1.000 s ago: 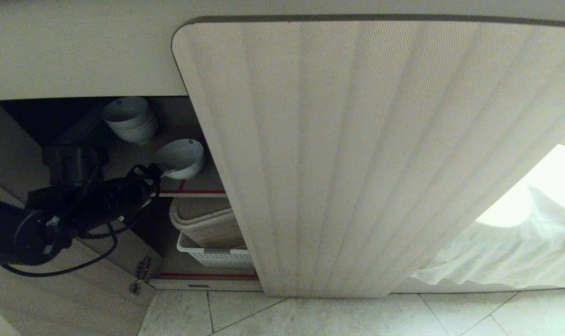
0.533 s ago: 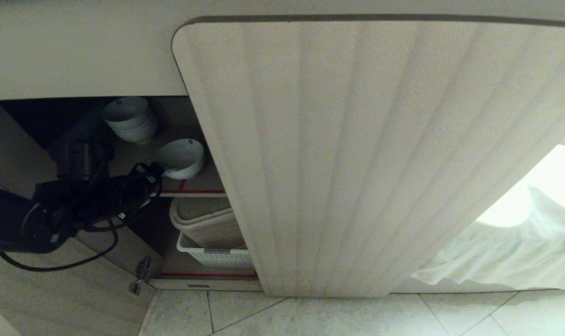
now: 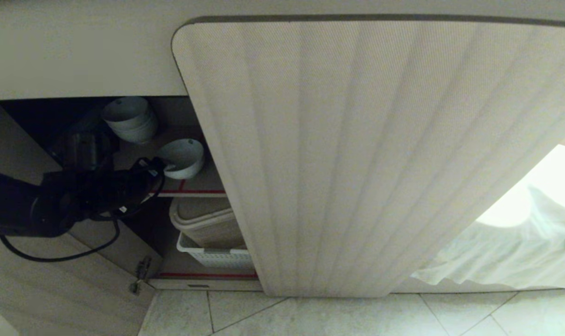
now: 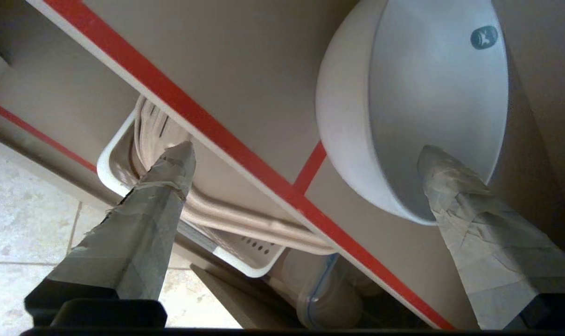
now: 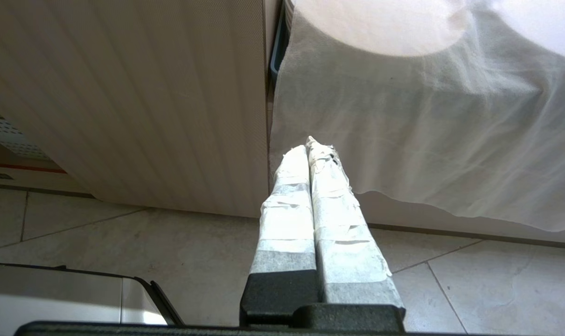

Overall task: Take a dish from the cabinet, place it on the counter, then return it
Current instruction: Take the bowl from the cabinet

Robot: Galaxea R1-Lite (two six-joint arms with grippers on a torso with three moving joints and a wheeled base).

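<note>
Left gripper (image 3: 158, 164) is right at the open cabinet (image 3: 189, 189), jaws spread wide and holding nothing, and the dish (image 3: 183, 157) sits just off its tips at about two o'clock in the head view, on the upper shelf near the red-striped front edge. In the left wrist view the relation is plain: one taped finger (image 4: 455, 186) overlaps the bowl's open mouth near the rim, while the other finger (image 4: 165, 175) hangs well outside, over the white basket (image 4: 245, 254) on the shelf below. So the near wall of the dish (image 4: 352, 126) lies between the two fingers, but off-centre, much closer to the inner one. The bowl is round, no long axis to line up; what counts is that rim wall. I'd say the coming move is a short advance and a pinch across the wall. The bowl stack (image 3: 130, 119) stands further back at eleven o'clock from the dish, clear of the approach. Right gripper (image 5: 310, 154) is pressed shut on nothing, parked low over the floor, far from the shelf; the left is plainly the nearer arm.
</note>
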